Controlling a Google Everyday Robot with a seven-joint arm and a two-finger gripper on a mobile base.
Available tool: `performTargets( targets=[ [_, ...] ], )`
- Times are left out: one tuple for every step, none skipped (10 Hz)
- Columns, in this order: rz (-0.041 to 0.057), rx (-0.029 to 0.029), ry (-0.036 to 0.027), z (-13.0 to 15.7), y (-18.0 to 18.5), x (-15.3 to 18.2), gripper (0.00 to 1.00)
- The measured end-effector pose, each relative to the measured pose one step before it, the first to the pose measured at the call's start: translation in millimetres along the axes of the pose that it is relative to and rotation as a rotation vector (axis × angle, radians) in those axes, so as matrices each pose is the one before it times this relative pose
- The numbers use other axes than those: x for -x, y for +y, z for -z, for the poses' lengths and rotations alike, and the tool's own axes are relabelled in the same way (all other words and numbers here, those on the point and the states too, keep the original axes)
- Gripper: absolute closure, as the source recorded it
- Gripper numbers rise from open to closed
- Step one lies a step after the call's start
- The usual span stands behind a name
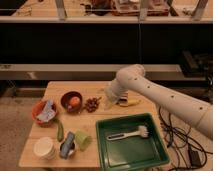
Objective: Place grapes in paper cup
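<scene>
The grapes [92, 104], a small dark reddish-purple bunch, lie on the wooden table [75, 122] near its middle, just right of a dark bowl. The paper cup [44, 147], cream-white and wide, stands at the table's front left corner. My gripper [107, 99] hangs at the end of the white arm [160, 97], just right of the grapes and well above the table. It holds nothing that I can see.
A dark bowl [71, 101] holds an orange fruit [74, 101]. An orange bowl [44, 112] with a crumpled wrapper sits at the left. A banana [128, 103], a green tray [131, 141] with a brush, a pale green cup [82, 139], a green pepper [60, 131] and a bag lie about.
</scene>
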Motion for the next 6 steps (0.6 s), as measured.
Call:
performTargets(
  targets=[
    [0.02034,-0.00147,0.001,-27.52,-10.18,5.56,0.35],
    [0.01001,-0.0031,0.00781,-15.73,-7.23,-0.91,0.35],
    [0.01046,-0.00167,0.00581,-11.63,-6.63,0.46,0.35],
    [0.01841,0.00269,0.00932,-10.36,-6.14,1.52,0.35],
    [0.01416,0.00333,0.00692,-6.44,-1.34,1.89,0.35],
    [0.01326,0.00785,0.01075,-13.39,-0.97,-0.46,0.35]
  ],
)
